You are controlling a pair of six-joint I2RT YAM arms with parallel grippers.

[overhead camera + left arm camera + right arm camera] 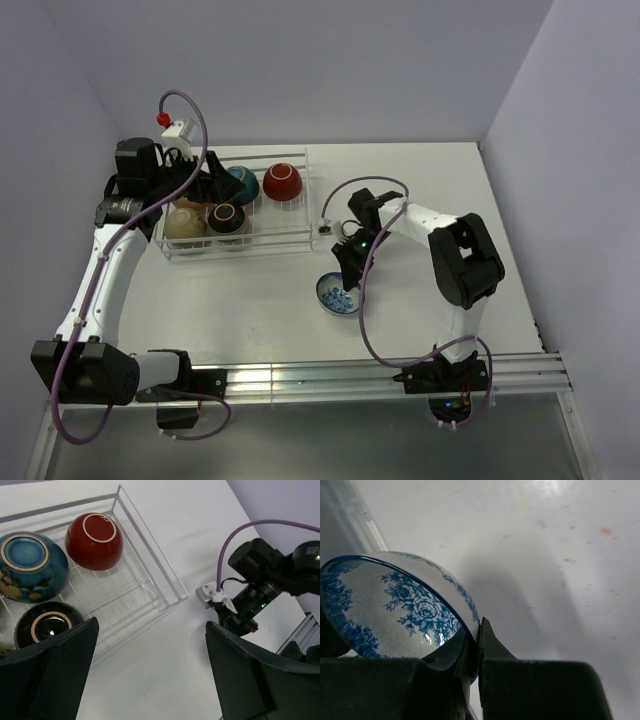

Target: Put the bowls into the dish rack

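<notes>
Glazed blue-and-white floral ceramic bowl, likely slippery and breakable, is being pinched by its thin rim in the right gripper, toward the tabletop's near edge; the left gripper is gaping empty.

Six bowls, one dish rack, two arms

Robot lab cell: white table, plain lilac partition walls, aluminium mounting rail
</notes>
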